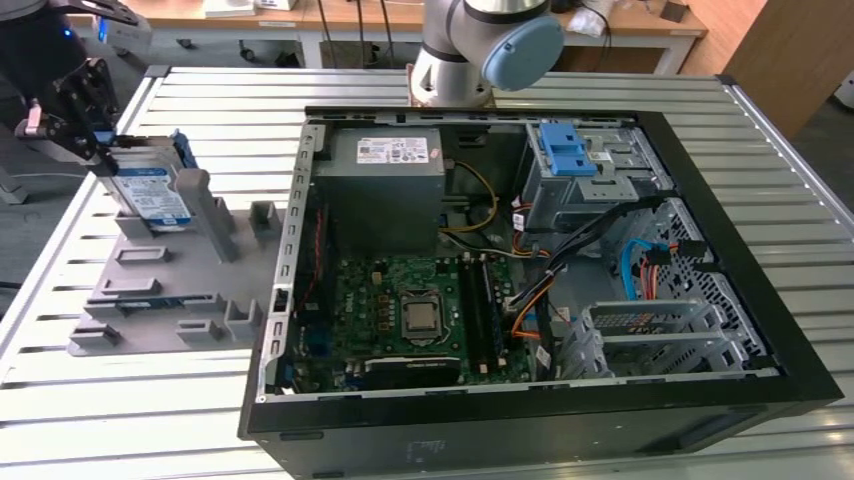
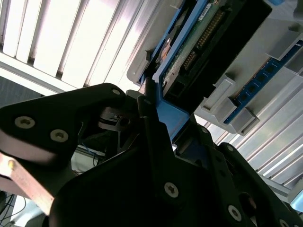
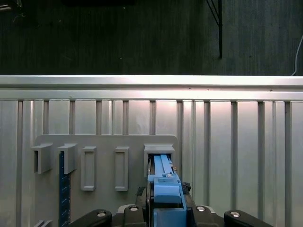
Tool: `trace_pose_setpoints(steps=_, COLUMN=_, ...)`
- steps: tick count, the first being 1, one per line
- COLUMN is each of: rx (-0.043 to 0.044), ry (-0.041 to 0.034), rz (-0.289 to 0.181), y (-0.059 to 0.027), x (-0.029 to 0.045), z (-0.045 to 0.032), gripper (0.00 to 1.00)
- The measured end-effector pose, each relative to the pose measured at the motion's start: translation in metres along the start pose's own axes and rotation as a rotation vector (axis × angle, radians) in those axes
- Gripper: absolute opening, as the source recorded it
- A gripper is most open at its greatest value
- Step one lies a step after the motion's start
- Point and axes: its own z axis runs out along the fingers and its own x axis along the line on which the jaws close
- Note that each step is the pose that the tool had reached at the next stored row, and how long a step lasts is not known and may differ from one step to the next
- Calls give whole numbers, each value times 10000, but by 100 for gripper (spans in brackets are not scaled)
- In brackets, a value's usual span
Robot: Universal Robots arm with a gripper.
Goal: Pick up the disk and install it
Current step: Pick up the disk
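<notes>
Disk point(image 1: 154, 200) is being let go at its blue bracket by the opening tool point(image 1: 104, 150) and stands upright in a slot of the grey rack point(image 1: 160, 290) on the desk point(image 1: 134, 420), beside the opened computer case point(image 1: 534, 425).

Overall: bright, even indoor light in the exterior view.
Glare: the ribbed silver metal tabletop point(image 2: 71, 33) bleaches to white in the second wrist view.
Shadow: the black claw point(image 2: 154, 101), letting go of the flat silver blue-framed disk point(image 2: 199, 42), is almost a silhouette.
Backdrop: the dark floor point(image 3: 118, 38) stays unlit in the first wrist view.
</notes>
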Motion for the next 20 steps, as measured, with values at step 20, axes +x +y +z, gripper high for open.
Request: trace_pose_setpoints(steps=20, rx=-1, ry=1, rz=-8, y=0, x=0, z=-12, gripper=36)
